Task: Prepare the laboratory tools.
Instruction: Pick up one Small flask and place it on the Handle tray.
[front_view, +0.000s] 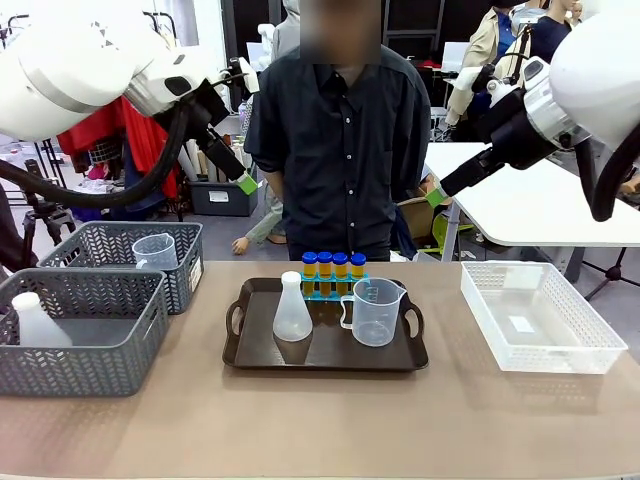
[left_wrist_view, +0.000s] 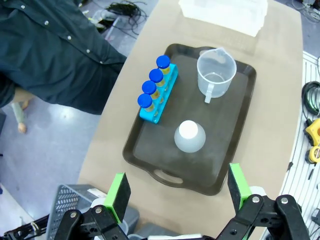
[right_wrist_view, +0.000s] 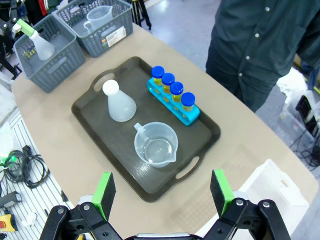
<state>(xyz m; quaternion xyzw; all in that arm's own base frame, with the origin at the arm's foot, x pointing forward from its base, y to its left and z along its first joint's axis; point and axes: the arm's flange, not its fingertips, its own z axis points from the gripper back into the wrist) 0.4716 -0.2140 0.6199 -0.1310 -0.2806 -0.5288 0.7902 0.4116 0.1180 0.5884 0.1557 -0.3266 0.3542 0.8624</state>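
On a dark brown tray (front_view: 325, 355) in the middle of the table stand a translucent white conical flask (front_view: 292, 310), a clear handled beaker (front_view: 375, 312) and a small blue rack (front_view: 333, 290) with several blue-capped amber tubes (front_view: 333, 266). My left gripper (front_view: 246, 183) hangs high above the table's far left, open and empty. High at the far right, my right gripper (front_view: 436, 196) is also open and empty. From above, the left gripper (left_wrist_view: 177, 192) looks down on the flask (left_wrist_view: 190, 136), beaker (left_wrist_view: 216, 72) and rack (left_wrist_view: 159, 95). The right gripper (right_wrist_view: 162, 192) looks down on the flask (right_wrist_view: 119, 102), beaker (right_wrist_view: 156, 145) and tubes (right_wrist_view: 172, 89).
Two grey mesh baskets stand at the left: the near one (front_view: 80, 370) holds another flask (front_view: 40, 320), the far one (front_view: 185, 265) another beaker (front_view: 155, 250). A white mesh basket (front_view: 540, 315) sits at the right. A person (front_view: 340, 150) stands at the far edge.
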